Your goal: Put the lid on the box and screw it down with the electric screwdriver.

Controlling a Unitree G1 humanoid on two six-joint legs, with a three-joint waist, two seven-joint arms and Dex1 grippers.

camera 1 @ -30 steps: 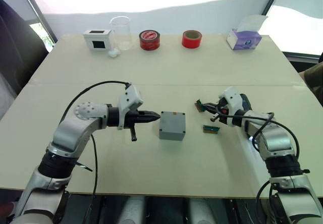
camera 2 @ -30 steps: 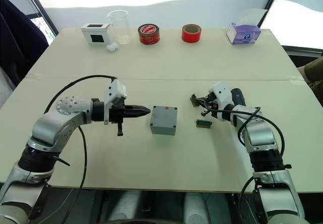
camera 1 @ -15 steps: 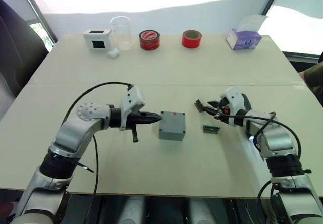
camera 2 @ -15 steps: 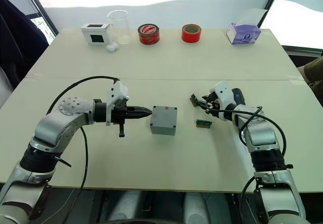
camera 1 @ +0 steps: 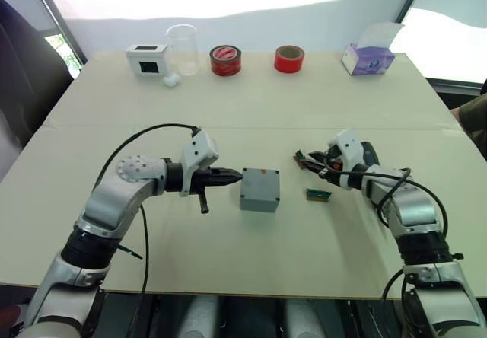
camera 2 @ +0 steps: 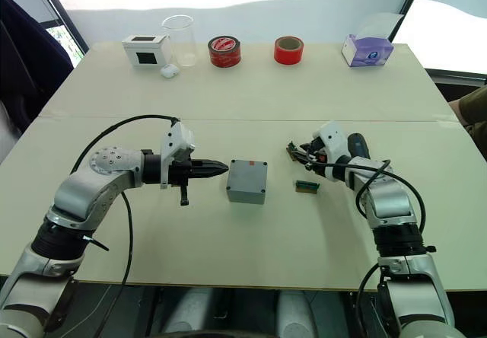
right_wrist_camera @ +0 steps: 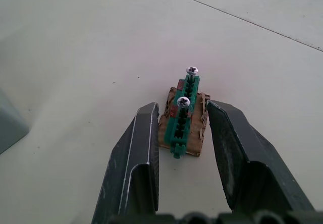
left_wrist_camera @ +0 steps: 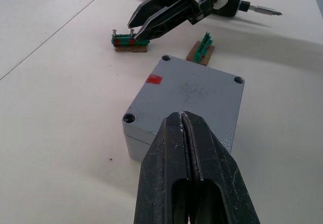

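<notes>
The box [left_wrist_camera: 184,105] sits mid-table with its lid [left_wrist_camera: 194,90] already on, corner holes empty. The left gripper [left_wrist_camera: 184,133], clenched, has stayed at the box's left wall. The right gripper [right_wrist_camera: 182,133] has crept forward, its parted fingers now straddling the green screw holder [right_wrist_camera: 182,110] right of the box: screw pickup looks imminent. The electric screwdriver [left_wrist_camera: 237,4] is right of the box, by the right arm's wrist.

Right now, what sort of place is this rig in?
Probably a lab or workshop test bench: a plain pale table by bright windows, staged props along the far edge such as tape rolls and a tissue box, and a grey box with green screw holders mid-table.
</notes>
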